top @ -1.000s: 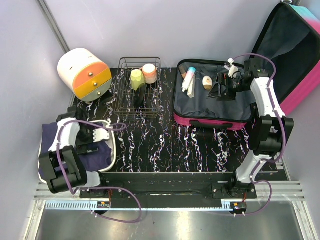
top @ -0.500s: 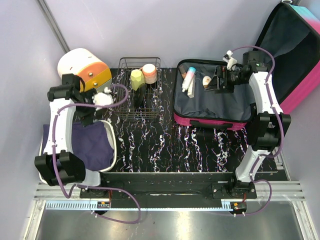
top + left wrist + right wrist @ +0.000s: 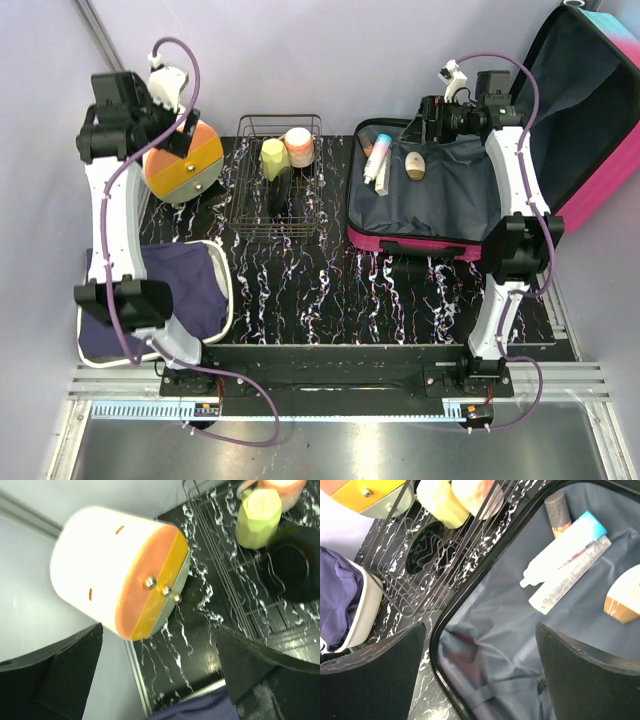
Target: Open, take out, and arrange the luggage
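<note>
The luggage [image 3: 420,200] lies open at the back right, a pink shell with grey lining [image 3: 520,630], its lid [image 3: 585,100] leaning up to the right. Inside lie a white tube with a blue cap [image 3: 378,155] [image 3: 565,550], a small pinkish tube [image 3: 557,512] and an egg-shaped item [image 3: 415,165] [image 3: 625,600]. My right gripper [image 3: 432,112] [image 3: 480,675] hangs open over the case's back left part, holding nothing. My left gripper [image 3: 140,125] [image 3: 160,680] is raised at the back left, open and empty.
A white-and-orange round drawer box [image 3: 180,160] [image 3: 125,575] sits under the left gripper. The wire basket [image 3: 280,215] [image 3: 440,565] holds a green bottle [image 3: 273,157], a pink jar [image 3: 298,147] and a black item [image 3: 295,570]. A white tray [image 3: 228,290] with navy cloth [image 3: 180,290] sits front left.
The left arm rose from the navy cloth tray to the back left, above the drawer box. The right gripper moved back and left over the luggage. Both stayed open.
</note>
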`<state>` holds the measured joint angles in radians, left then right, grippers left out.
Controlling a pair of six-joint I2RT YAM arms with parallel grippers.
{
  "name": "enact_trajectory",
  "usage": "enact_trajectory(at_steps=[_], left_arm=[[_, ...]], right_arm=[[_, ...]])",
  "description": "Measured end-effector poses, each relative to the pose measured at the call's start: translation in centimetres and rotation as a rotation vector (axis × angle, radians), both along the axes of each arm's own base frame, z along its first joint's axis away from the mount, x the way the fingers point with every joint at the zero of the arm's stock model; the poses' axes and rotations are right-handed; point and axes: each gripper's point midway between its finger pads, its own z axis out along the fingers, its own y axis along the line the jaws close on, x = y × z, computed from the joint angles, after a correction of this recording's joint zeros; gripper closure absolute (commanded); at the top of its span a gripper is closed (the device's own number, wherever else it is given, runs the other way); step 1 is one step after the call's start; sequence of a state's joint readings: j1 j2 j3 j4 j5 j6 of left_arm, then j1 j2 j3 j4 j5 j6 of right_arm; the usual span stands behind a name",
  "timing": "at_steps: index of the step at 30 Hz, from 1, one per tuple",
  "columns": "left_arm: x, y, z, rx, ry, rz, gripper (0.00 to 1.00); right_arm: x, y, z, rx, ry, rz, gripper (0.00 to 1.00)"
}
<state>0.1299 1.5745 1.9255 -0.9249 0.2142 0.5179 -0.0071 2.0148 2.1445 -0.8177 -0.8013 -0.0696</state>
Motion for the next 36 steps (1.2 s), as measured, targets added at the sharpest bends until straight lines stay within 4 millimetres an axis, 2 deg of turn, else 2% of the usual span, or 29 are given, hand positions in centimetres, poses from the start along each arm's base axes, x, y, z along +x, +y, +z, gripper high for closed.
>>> enact_trajectory(at_steps=[3, 5, 7, 9, 12, 14, 20, 23, 28, 32, 36], left_arm=[[3.7, 0.0, 3.1, 0.015, -0.053, -0.019, 0.01], [5.2, -0.1, 3.1, 0.044, -0.055, -0.053, 0.01], [5.4, 0.0, 1.4, 0.115, -0.005, -0.115, 0.01], [5.1, 0.1, -1.4, 0.2, 0.056, -0.189, 0.01], [4.3, 0.4, -5.6, 0.302, 0.15, -0.307, 0.01], [3.9, 0.4, -7.4, 0.337, 0.187, -0.402, 0.01], [4.4, 0.8, -7.4, 0.423, 0.105, -0.609, 0.05], [4.4, 0.8, -8.2, 0.442, 0.049, -0.729, 0.09], [4.2, 1.7, -9.9, 0.527, -0.025, -0.892, 0.25], [5.1, 2.6, -9.9, 0.609, -0.083, -0.952, 0.32], [6.7, 3.2, -11.2, 0.649, -0.109, -0.986, 0.37]], right_arm=[[2.0, 0.2, -1.3, 0.015, -0.003, 0.018, 0.0], [3.2, 0.2, -2.8, 0.015, 0.011, 0.015, 0.0], [4.0, 0.0, -4.4, 0.006, 0.034, -0.002, 0.0], [4.5, -0.1, -5.3, -0.02, 0.035, -0.02, 0.0], [5.5, -0.2, -5.2, -0.057, -0.014, -0.035, 0.0], [6.0, 0.0, -5.0, -0.071, -0.043, -0.047, 0.0], [6.8, -0.5, -5.2, -0.127, -0.076, -0.079, 0.0], [7.0, -0.8, -5.4, -0.165, -0.113, -0.059, 0.0], [7.1, -0.8, -5.4, -0.181, -0.136, -0.038, 0.0], [7.0, -0.7, -5.3, -0.172, -0.132, -0.035, 0.0], [7.0, -0.6, -5.6, -0.156, -0.116, -0.042, 0.0]])
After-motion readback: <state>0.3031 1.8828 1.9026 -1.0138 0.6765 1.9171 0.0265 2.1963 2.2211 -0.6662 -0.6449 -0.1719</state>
